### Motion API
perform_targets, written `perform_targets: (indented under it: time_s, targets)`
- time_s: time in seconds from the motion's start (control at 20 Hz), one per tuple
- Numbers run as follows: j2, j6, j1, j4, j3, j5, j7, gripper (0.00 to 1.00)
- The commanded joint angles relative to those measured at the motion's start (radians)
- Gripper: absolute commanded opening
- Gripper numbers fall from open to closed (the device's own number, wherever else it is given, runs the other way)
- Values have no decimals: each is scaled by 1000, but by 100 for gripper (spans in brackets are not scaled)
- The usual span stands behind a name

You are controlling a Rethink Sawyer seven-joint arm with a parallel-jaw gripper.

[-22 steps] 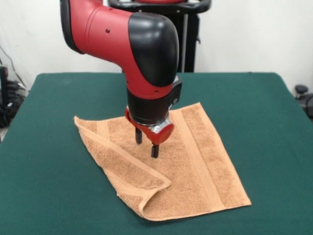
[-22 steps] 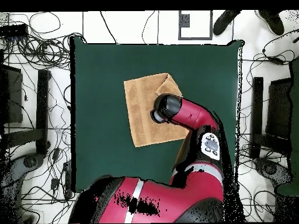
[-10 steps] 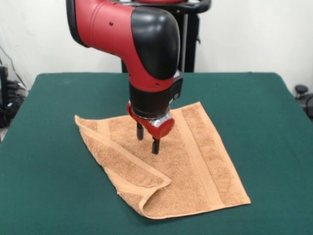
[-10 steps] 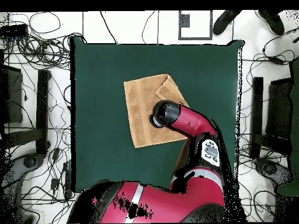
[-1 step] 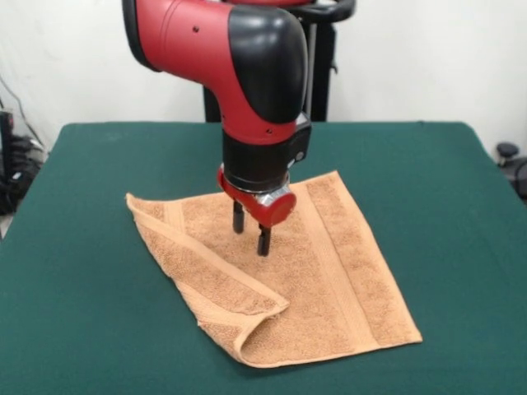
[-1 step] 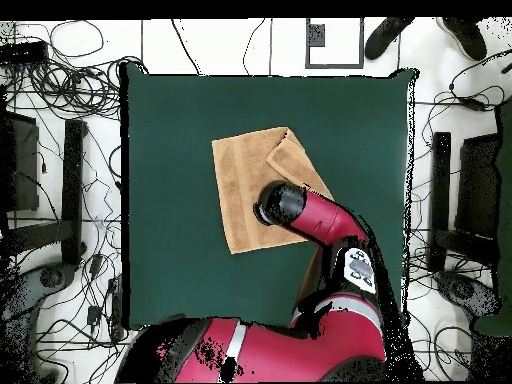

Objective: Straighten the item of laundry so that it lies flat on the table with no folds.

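Note:
The item of laundry (image 5: 329, 271) is an orange-tan terry towel lying on the dark green table (image 5: 90, 313). Its left side is folded over diagonally, and the fold ends in a raised corner at the front. A woven band runs down its right part. In the overhead view the towel (image 6: 238, 190) shows the folded flap at its upper right. My gripper (image 5: 250, 234) hangs open just above the middle of the towel, holding nothing. From above, the arm (image 6: 300, 212) covers the gripper and part of the towel.
Bare green table surrounds the towel on all sides. Cables and equipment stands (image 6: 70, 180) lie on the floor around the table. A black stand (image 5: 317, 74) rises behind the table's far edge.
The arm has shifted slightly toward the table's far side and a little to the right in the front view. The gripper stays open and the towel has not moved.

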Motion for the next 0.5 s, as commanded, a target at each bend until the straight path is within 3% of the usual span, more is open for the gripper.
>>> perform_targets:
  time_s: [0.05,0.5]
  targets:
    - [83,18,30,229,138,23,166,100]
    - [137,-43,20,232,148,27,161,100]
